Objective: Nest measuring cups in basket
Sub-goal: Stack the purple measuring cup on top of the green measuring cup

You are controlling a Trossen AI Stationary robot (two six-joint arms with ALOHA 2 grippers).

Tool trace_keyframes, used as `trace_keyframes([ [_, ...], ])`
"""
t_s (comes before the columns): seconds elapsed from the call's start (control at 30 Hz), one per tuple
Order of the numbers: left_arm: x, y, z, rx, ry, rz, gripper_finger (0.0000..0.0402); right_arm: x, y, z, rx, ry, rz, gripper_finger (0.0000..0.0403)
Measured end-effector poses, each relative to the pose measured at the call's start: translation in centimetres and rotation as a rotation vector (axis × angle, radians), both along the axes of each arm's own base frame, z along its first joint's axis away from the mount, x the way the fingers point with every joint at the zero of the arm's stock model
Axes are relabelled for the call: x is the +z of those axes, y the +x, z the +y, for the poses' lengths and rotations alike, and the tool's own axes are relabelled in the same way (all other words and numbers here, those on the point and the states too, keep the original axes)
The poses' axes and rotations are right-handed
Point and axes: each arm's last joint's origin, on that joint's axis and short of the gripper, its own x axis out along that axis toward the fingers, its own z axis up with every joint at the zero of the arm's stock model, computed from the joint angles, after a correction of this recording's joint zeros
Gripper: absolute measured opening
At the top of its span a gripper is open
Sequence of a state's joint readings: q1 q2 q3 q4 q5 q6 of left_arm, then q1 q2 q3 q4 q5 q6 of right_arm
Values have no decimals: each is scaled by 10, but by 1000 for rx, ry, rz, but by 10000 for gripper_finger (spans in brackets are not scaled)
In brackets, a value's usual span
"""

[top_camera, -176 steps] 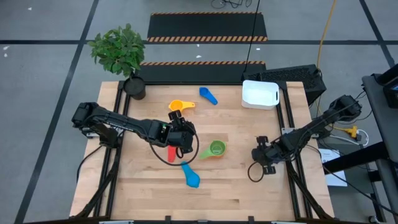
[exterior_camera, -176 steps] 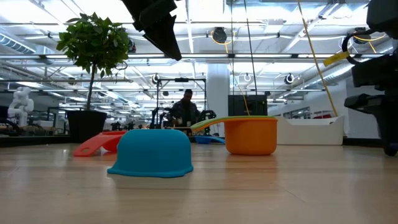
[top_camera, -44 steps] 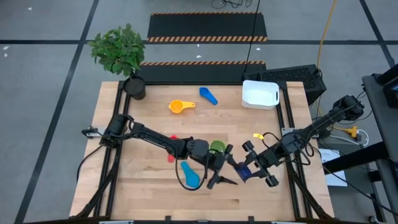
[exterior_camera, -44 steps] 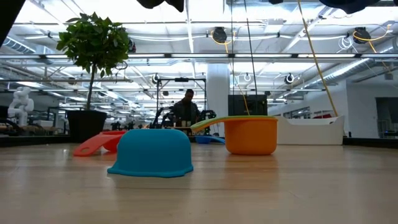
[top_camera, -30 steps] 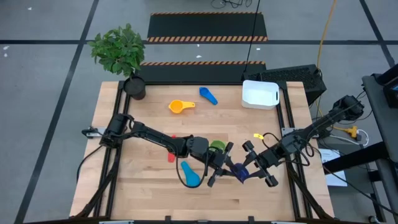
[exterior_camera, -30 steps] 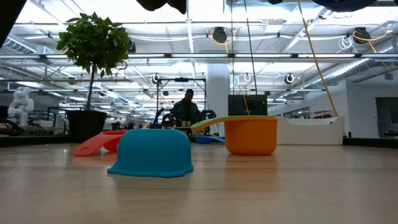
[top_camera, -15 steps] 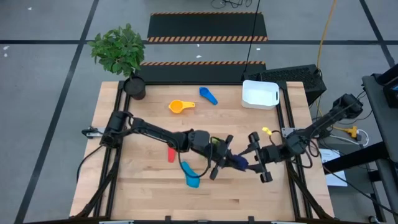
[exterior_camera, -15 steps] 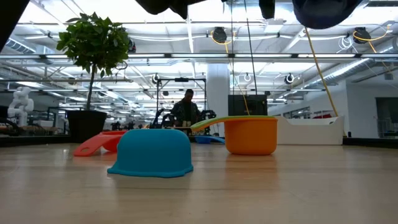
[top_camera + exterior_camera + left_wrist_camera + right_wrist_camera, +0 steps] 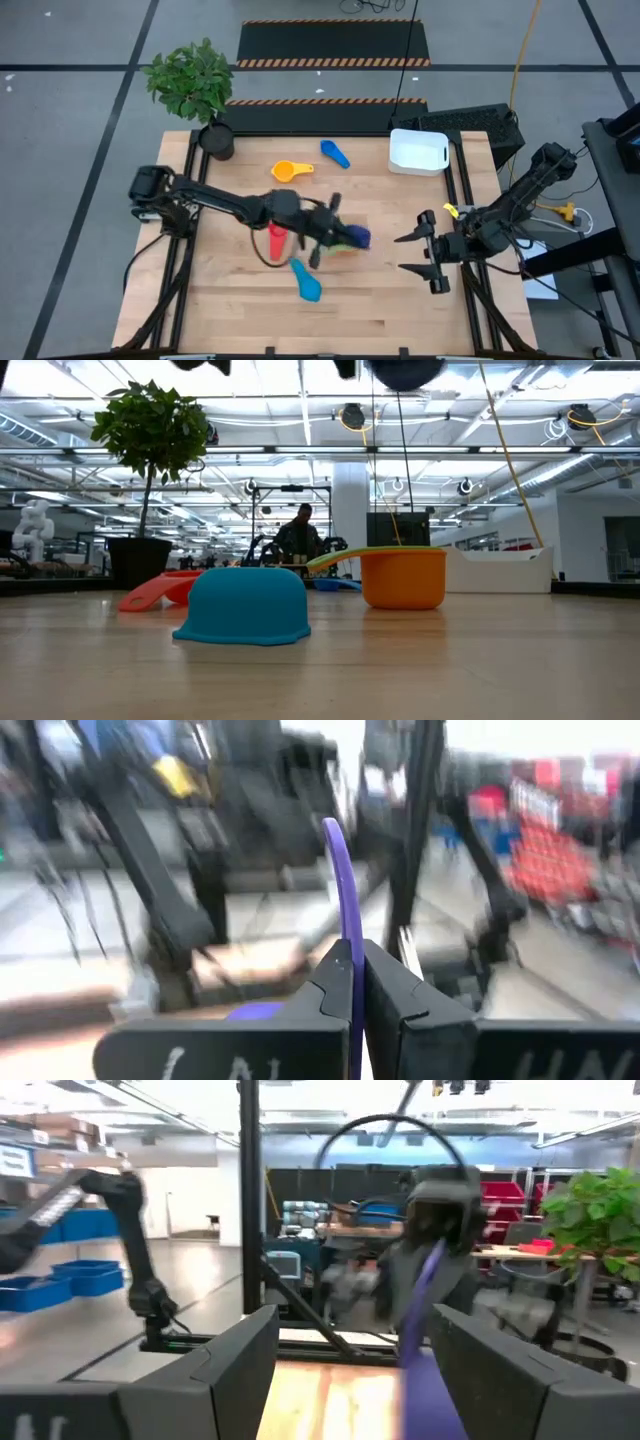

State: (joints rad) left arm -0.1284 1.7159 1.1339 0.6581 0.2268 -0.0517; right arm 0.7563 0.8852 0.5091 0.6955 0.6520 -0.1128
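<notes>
Wooden table (image 9: 400,300) held most of the scattered cups. Since a second earlier, the left gripper (image 9: 330,232) had pulled back toward the table's middle with its fingers clamped on the navy cup's (image 9: 358,237) flat handle, while the right gripper (image 9: 420,252) had let go and withdrawn, fingers spread wide. White basket (image 9: 418,151) sat at the far right corner. Orange cup (image 9: 290,171), mid blue cup (image 9: 335,153), light blue cup (image 9: 307,281) and red cup (image 9: 277,239) lay apart; the green cup was mostly hidden beneath the navy one.
</notes>
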Motion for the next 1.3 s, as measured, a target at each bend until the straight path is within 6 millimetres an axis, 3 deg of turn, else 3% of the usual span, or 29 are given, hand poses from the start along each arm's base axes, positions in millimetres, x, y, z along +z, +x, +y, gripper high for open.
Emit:
trace_keyframes([
  [0.2, 6, -48, 5, 104, -61, -244, 5, -13, 11, 5, -17, -39, 63, 253],
  [0.33, 1, -64, 4, 149, -111, -355, 5, -20, 26, 4, -78, -70, 49, 253],
  [0.77, 9, -70, -28, 158, -95, -475, 4, -46, 70, -9, -222, -21, 17, 244],
  [0.97, 10, -70, -36, 158, -64, -499, 5, -42, 90, -4, -148, 8, -9, 218],
  [1.3, 6, -67, -36, 186, -76, -500, 5, -41, 120, 7, -169, 10, 8, 196],
])
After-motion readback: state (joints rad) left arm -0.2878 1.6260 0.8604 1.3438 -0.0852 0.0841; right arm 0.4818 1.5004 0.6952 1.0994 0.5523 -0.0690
